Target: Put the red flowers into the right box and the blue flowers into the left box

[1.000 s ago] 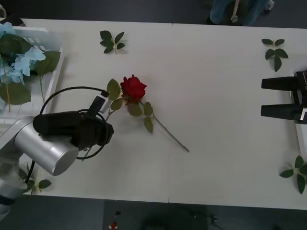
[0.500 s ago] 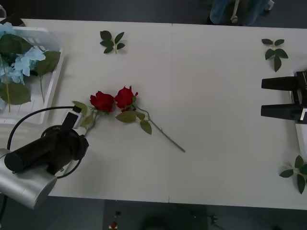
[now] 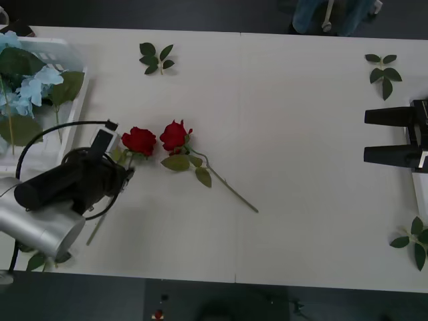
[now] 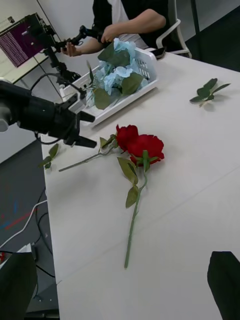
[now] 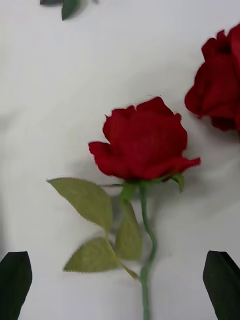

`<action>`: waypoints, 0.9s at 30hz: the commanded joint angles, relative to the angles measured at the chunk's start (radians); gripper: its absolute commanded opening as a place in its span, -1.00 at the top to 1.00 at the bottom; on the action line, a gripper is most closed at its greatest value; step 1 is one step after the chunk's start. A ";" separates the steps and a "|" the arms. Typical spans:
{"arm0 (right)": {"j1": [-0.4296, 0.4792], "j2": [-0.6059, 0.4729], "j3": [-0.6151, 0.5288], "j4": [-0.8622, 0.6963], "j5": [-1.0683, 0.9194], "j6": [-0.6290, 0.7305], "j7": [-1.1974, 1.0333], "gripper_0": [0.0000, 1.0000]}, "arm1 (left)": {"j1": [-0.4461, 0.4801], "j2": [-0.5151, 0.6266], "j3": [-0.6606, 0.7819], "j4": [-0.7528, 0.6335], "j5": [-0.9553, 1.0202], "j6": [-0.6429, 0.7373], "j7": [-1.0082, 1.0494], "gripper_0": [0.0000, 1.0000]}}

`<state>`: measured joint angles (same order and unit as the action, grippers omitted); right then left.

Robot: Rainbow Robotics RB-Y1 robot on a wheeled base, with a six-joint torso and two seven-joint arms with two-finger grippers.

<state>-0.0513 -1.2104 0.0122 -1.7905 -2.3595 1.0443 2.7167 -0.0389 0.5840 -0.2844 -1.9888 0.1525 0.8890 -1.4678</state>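
Two red flowers lie side by side at mid-left of the table, the left rose [image 3: 139, 140] [image 5: 142, 142] [image 4: 126, 134] and the right rose [image 3: 175, 135] [image 5: 220, 85] [image 4: 146, 146]. My left gripper [image 3: 122, 175] [image 5: 120, 285] [image 4: 86, 131] hovers open over the left rose's stem, one finger on each side, holding nothing. The blue flowers [image 3: 30, 87] [image 4: 117, 70] lie in the left box [image 3: 67, 45] [image 4: 147, 62]. My right gripper [image 3: 389, 136] [image 4: 120, 280] is parked open at the table's right edge, above an edge of the right box [image 3: 421, 190].
Loose green leaf sprigs lie at the back left [image 3: 157, 58], back right [image 3: 382, 70], near right [image 3: 414, 241] and near left [image 3: 43, 257]. A black cable [image 3: 60, 130] loops over my left wrist. Bare white table [image 3: 294, 134] lies between the roses and my right gripper.
My left arm swung toward the near left, pulling the left rose off the right one and letting it go, then came back over that rose's stem. The right rose shifted slightly nearer. The right arm stayed still.
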 commanded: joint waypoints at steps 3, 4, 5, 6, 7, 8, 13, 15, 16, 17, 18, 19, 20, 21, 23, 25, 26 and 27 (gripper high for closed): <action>-0.009 0.015 -0.018 -0.015 -0.012 -0.004 -0.011 -1.00 | -0.092 -0.016 -0.002 0.084 -0.002 -0.004 -0.009 -1.00; -0.009 0.015 -0.018 -0.015 -0.012 -0.004 -0.011 -1.00 | -0.102 -0.021 -0.004 0.108 -0.004 -0.004 -0.009 -1.00; -0.009 0.015 -0.018 -0.015 -0.012 -0.004 -0.011 -1.00 | -0.111 -0.026 -0.007 0.131 -0.004 -0.004 -0.009 -1.00; -0.009 0.015 -0.018 -0.015 -0.012 -0.004 -0.011 -1.00 | -0.116 -0.027 -0.010 0.145 -0.004 -0.004 -0.009 -1.00; -0.009 0.015 -0.018 -0.015 -0.012 -0.004 -0.011 -1.00 | -0.130 -0.033 -0.018 0.173 -0.004 -0.004 -0.008 -1.00; -0.009 0.015 -0.018 -0.015 -0.012 -0.004 -0.011 -1.00 | -0.139 -0.038 -0.024 0.193 -0.002 -0.004 -0.005 -1.00; -0.009 0.015 -0.018 -0.015 -0.012 -0.004 -0.011 -1.00 | -0.199 -0.064 -0.055 0.300 0.013 -0.004 0.000 -1.00; -0.009 0.015 -0.018 -0.015 -0.012 -0.004 -0.011 -1.00 | -0.225 -0.065 -0.070 0.337 0.025 -0.004 0.000 -1.00; -0.009 0.015 -0.018 -0.015 -0.012 -0.004 -0.011 -1.00 | -0.242 -0.067 -0.079 0.358 0.035 -0.004 -0.002 -1.00; -0.009 0.015 -0.018 -0.015 -0.012 -0.004 -0.011 -1.00 | -0.250 -0.069 -0.082 0.366 0.036 -0.004 -0.005 -1.00; -0.009 0.015 -0.018 -0.015 -0.012 -0.004 -0.011 -1.00 | -0.260 -0.073 -0.085 0.380 0.041 -0.004 -0.006 -1.00; -0.009 0.015 -0.018 -0.015 -0.012 -0.004 -0.011 -1.00 | -0.274 -0.078 -0.090 0.395 0.045 -0.004 -0.006 -1.00; -0.009 0.015 -0.018 -0.015 -0.012 -0.004 -0.011 -1.00 | -0.280 -0.079 -0.093 0.400 0.047 -0.005 -0.006 -1.00; -0.009 0.015 -0.018 -0.015 -0.012 -0.004 -0.011 -1.00 | -0.292 -0.085 -0.099 0.412 0.050 -0.005 -0.006 -1.00; -0.009 0.015 -0.018 -0.015 -0.012 -0.004 -0.011 -1.00 | -0.300 -0.090 -0.101 0.421 0.050 -0.004 -0.006 -0.71; -0.009 0.015 -0.018 -0.015 -0.012 -0.004 -0.011 -1.00 | -0.305 -0.099 -0.101 0.429 0.050 -0.004 -0.006 0.31; -0.009 0.015 -0.018 -0.015 -0.012 -0.004 -0.011 -1.00 | -0.305 -0.101 -0.101 0.429 0.050 -0.004 -0.005 0.51; -0.009 0.015 -0.018 -0.015 -0.012 -0.004 -0.011 -1.00 | -0.305 -0.105 -0.101 0.430 0.050 -0.004 -0.002 0.84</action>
<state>-0.0513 -1.2103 0.0122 -1.7905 -2.3595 1.0443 2.7167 -0.3336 0.4930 -0.3906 -1.5499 0.2006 0.8891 -1.4677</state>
